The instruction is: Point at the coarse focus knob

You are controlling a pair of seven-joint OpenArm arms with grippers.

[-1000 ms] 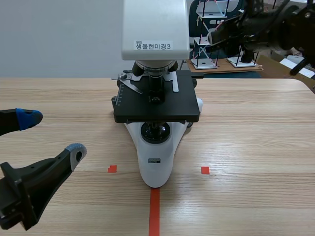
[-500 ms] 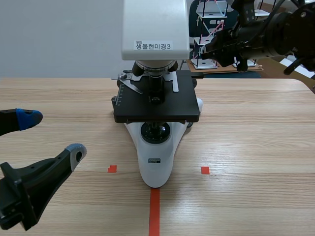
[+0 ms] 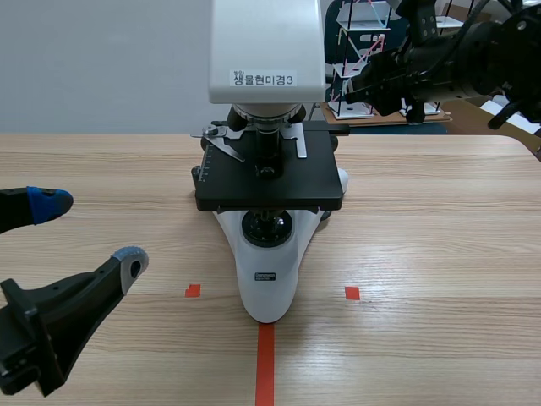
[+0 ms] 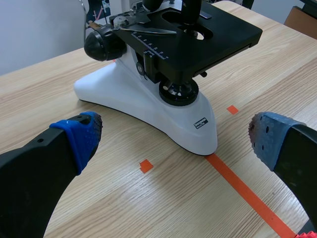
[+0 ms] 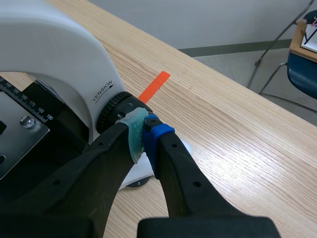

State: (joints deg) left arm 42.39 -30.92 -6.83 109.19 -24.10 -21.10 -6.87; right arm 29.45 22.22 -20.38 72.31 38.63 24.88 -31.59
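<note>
A white microscope with a black stage stands mid-table. In the right wrist view, a black knurled knob sits on the arm under the word TENSION. My right gripper is shut on nothing, its tips right at that knob's rim. In the scene view the right gripper hangs high behind the microscope's right side. My left gripper stands open at the near left, well clear of the microscope. From the left wrist, the left gripper frames the microscope base and a black knob.
Orange-red tape marks lie on the wooden table in front of the microscope. Chairs and small frame models stand beyond the far edge. Bare table lies to both sides of the microscope.
The right arm has swung left and slightly down toward the microscope's upper right side. The left arm has not moved.
</note>
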